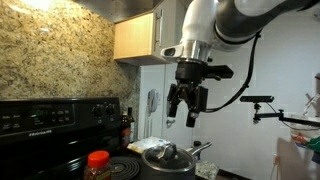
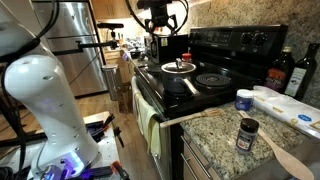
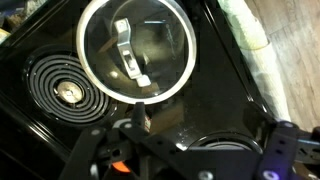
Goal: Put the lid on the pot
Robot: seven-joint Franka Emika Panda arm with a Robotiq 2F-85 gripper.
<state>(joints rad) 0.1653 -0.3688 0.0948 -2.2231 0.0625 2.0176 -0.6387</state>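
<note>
Air is free above the round silvery-grey domed lid (image 1: 165,152); a small orange-red-capped jar (image 1: 97,161) stands at its 9 o'clock.

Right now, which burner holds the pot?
In the wrist view, the top-centre one, under the pot and lid; the coil left of it lies bare.

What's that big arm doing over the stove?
A robot arm is working at the stove. Its gripper hangs open and empty above the pot, which sits on a burner. The lid appears to be on the pot already, knob up; the wrist view looks straight down on it. Nothing is being held right now, so the job looks about done.
</note>
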